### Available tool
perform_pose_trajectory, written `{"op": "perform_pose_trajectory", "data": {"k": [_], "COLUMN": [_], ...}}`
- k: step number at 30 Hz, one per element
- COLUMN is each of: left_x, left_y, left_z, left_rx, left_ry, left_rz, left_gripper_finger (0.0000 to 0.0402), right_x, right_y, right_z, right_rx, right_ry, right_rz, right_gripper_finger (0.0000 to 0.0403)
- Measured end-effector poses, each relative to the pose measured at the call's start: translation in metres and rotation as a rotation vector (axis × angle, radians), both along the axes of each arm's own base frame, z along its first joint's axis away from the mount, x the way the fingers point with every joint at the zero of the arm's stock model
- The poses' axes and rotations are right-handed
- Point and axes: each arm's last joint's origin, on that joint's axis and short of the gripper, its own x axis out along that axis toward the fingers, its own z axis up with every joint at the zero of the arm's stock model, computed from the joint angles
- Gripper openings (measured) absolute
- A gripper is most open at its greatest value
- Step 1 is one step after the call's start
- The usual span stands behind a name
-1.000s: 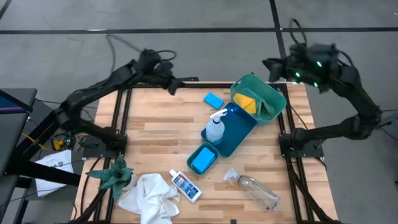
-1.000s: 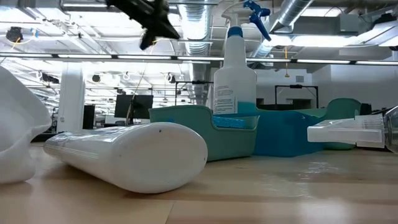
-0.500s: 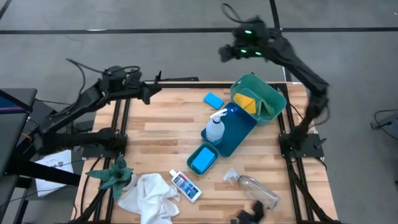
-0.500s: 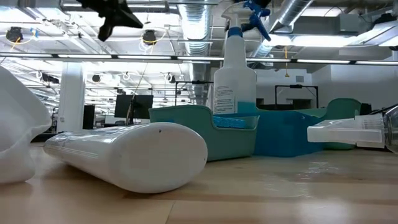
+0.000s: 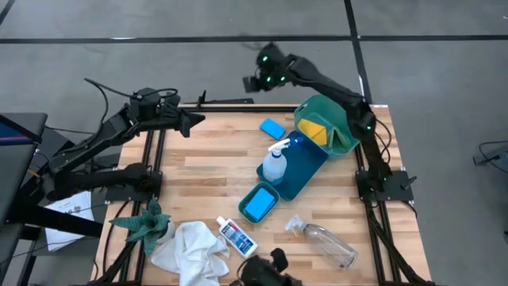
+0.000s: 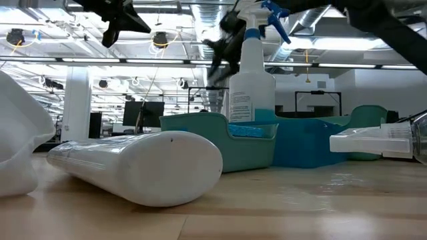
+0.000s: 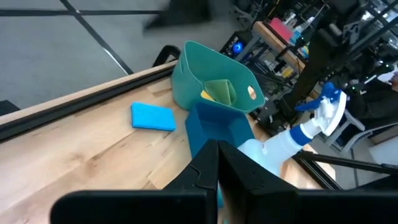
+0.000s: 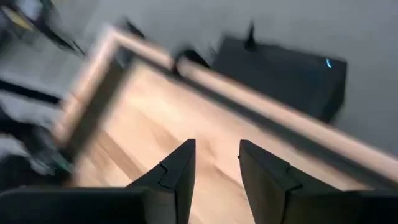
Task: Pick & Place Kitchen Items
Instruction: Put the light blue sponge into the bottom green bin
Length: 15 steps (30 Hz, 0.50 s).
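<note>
A blue sponge (image 5: 273,127) lies flat near the far edge. Beside it a teal bin (image 5: 343,119) leans on a blue tray (image 5: 305,163) and holds a yellow pad (image 5: 313,130). The spray bottle (image 5: 274,164) stands upright at the tray's left end. A second sponge (image 5: 256,205) lies in a small teal tray. The white cloth (image 5: 190,250), small white bottle (image 5: 236,237) and clear bottle (image 5: 327,243) lie along the near edge. My left gripper (image 5: 193,121) hovers shut at the far left. My right gripper (image 5: 251,82) hangs open above the far edge, holding nothing.
A green spiky plant (image 5: 145,225) sits at the near left corner. Bare wood stretches across the table's left half (image 5: 206,171). My right arm (image 5: 333,87) reaches over the teal bin from the right side. A dark shape (image 5: 266,274) shows at the near edge.
My right gripper has swung fast from beyond the far right corner toward the table's left along the far edge, coming down and tipping further downward. My left gripper has drawn back toward the left edge, then held still. No item has moved.
</note>
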Motion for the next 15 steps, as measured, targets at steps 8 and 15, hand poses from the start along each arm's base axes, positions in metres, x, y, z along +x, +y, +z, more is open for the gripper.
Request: {"op": "perform_pose_trajectory", "data": {"k": [8, 15], "left_x": [0.0, 0.001], "left_y": [0.0, 0.001], "left_z": [0.001, 0.002], "left_rx": [-0.02, -0.05], "left_ry": [-0.02, -0.046], "left_rz": [0.011, 0.037], "left_gripper_finger": [0.0, 0.0], "right_x": [0.03, 0.033], "right_y": [0.025, 0.033], "right_z": [-0.059, -0.099], "right_rx": [0.052, 0.023], "right_ry": [0.227, 0.484], "right_rz": [0.151, 0.27], "right_gripper_finger": [0.0092, 0.0094]}}
